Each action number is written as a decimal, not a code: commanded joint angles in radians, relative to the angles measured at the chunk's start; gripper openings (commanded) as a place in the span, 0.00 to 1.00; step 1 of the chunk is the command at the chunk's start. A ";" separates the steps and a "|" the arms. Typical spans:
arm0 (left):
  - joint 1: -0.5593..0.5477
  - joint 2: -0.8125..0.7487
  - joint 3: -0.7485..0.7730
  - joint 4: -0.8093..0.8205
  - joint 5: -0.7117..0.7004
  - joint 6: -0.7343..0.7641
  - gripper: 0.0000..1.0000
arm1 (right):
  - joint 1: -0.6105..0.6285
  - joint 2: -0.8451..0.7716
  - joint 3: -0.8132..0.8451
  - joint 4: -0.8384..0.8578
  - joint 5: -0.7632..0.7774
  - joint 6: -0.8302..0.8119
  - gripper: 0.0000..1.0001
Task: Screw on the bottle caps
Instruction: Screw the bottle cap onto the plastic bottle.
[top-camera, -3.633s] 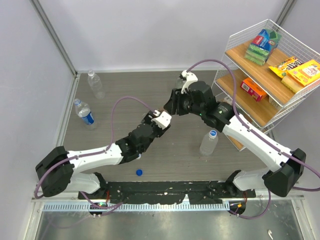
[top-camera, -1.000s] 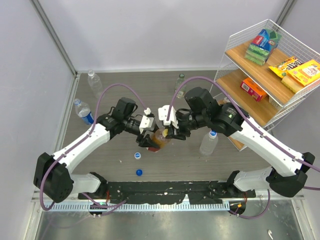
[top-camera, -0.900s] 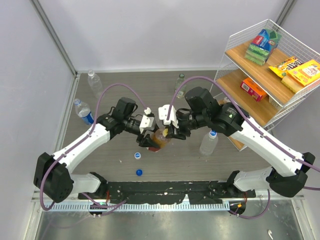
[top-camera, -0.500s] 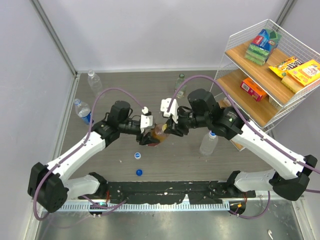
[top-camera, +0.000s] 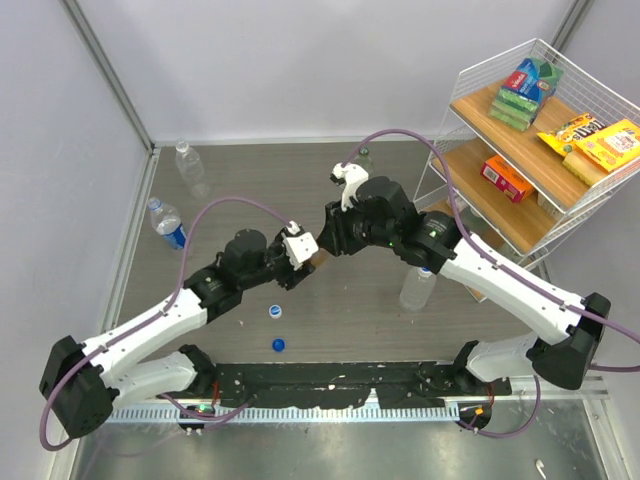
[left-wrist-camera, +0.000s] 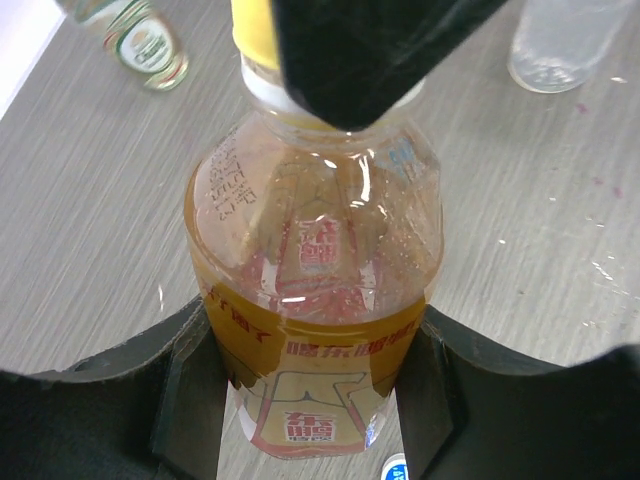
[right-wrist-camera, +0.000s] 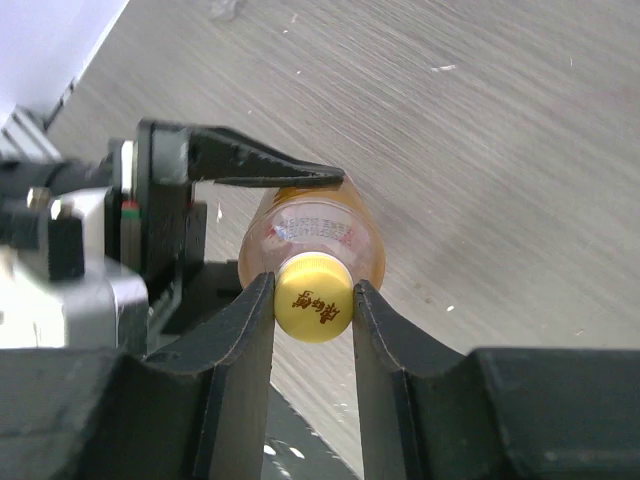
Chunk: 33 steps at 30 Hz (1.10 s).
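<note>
1. Risk on the left: the amber bottle (left-wrist-camera: 315, 300) is smooth and round, and the left jaws hold it only across its red label. If the twist at the top outweighs that squeeze, I judge the bottle will spin along with the cap and the thread will not tighten. A harder squeeze could dent the thin wall.
2. Risk on the right: the yellow cap (right-wrist-camera: 313, 310) is small and is pinched only at its rim. If it sits crooked on the neck it could cross-thread. If the fingers slide, it could pop out and drop to the tabletop (top-camera: 250, 190), where a white cap with a blue middle (top-camera: 274, 311) and a dark blue cap (top-camera: 279, 345) lie loose.
3. Left jaws: they are about half apart and clamped on the lower body of the amber bottle, with one finger on each side of the label. The bottle is tilted and seems to be lifted off the tabletop, in the middle between the two arms.
4. Right jaws: they are narrowly apart and closed on the yellow cap, with both inner faces touching its rim. The cap sits on the bottle's neck, but how far it is threaded cannot be told.
</note>
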 joint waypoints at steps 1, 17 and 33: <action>-0.109 -0.019 -0.004 0.418 -0.173 -0.040 0.01 | 0.019 0.069 -0.053 0.021 0.168 0.325 0.01; -0.221 0.109 -0.128 0.749 -0.451 -0.120 0.00 | 0.019 0.069 -0.058 0.063 0.377 0.579 0.01; -0.221 0.096 -0.153 0.681 -0.403 -0.214 0.00 | 0.018 -0.093 -0.144 0.161 0.326 0.226 0.63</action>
